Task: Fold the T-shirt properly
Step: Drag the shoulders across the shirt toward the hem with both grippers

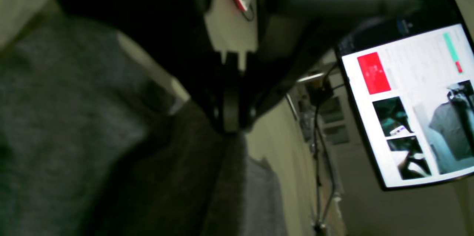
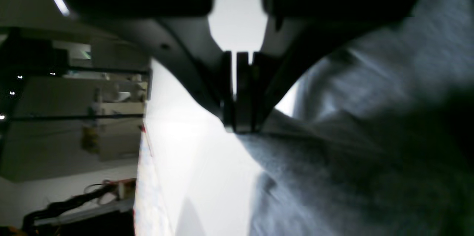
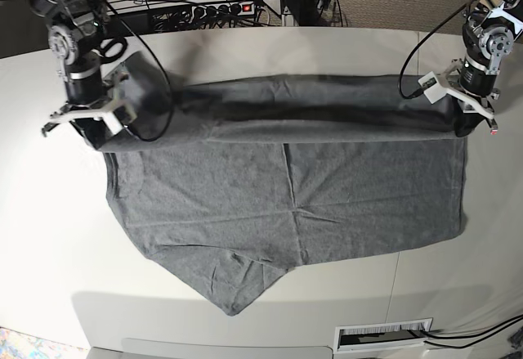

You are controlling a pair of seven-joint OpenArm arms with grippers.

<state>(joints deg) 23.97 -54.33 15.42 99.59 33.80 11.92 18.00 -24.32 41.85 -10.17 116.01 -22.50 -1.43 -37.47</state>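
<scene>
The heather-grey T-shirt (image 3: 286, 195) lies spread on the white table (image 3: 49, 244), its far part folded toward the front as a long raised band between the two arms. On the base view's left, my right gripper (image 3: 105, 140) is shut on the shirt's left end. In the right wrist view its fingers (image 2: 240, 126) pinch grey cloth (image 2: 351, 154). My left gripper (image 3: 462, 127), on the base view's right, is shut on the band's other end. The left wrist view shows that gripper (image 1: 231, 128) pressed together on dark cloth (image 1: 66, 117).
Cables and a power strip (image 3: 214, 7) run along the table's back edge. A lit monitor (image 1: 411, 106) hangs beyond the table in the left wrist view. The table's side edge (image 2: 142, 176) shows in the right wrist view. A white slot plate (image 3: 384, 336) sits at the front.
</scene>
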